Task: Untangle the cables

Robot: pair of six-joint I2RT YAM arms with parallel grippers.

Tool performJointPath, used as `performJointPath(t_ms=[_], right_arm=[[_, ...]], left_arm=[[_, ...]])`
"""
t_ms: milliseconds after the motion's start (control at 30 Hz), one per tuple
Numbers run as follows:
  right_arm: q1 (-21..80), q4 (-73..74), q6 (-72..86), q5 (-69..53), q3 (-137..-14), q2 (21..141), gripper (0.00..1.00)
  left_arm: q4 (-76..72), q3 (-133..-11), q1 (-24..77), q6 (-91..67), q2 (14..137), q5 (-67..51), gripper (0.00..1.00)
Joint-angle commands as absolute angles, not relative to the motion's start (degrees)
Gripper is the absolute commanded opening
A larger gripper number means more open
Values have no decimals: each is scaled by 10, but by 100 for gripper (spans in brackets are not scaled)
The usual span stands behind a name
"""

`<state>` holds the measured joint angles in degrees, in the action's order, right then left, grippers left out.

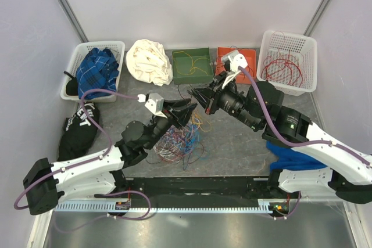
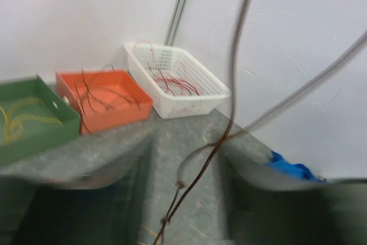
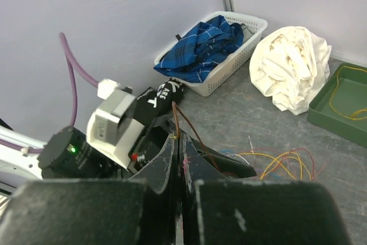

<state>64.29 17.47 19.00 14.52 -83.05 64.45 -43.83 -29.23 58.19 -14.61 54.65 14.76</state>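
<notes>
On the grey table (image 1: 232,146), the tangled pile of thin multicoloured cables (image 1: 180,142) lies between the two arms. Over its far edge, the left end effector (image 1: 189,112) stands part open; a thin brown cable (image 2: 231,84) runs between its fingers, contact not discernible. Just beyond, the right end effector (image 3: 179,139) is fully closed, pinching that brown cable. At the far edge: a green rectangular tray (image 1: 192,79) with yellow cables (image 1: 187,62), an orange tray (image 1: 249,56), and a white plastic basket (image 1: 308,56) containing red cables (image 1: 282,68)
</notes>
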Motion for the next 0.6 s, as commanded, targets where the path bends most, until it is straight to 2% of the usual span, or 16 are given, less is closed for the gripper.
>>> performJointPath(t_ms=[0, 33, 133, 233, 333, 467, 567], right_arm=[[645, 163, 194, 163, -800, 610, 18], [645, 165, 192, 177, -793, 603, 44], [645, 165, 187, 215, -751, 564, 71], [645, 150, 178, 265, -690, 507, 77], [646, 113, 168, 294, -615, 445, 78], [645, 67, 141, 279, -544, 398, 79], [646, 43, 129, 246, -531, 404, 79]], left_arm=[[-423, -366, 581, -84, 569, 97, 2], [-399, -380, 581, -84, 569, 105, 2], [-323, -440, 580, -74, 559, 163, 2], [-221, -535, 575, -71, 567, 211, 2], [-93, -656, 573, -74, 599, 220, 2], [-4, -802, 573, -85, 641, 203, 2], [43, -850, 573, -94, 662, 184, 2]])
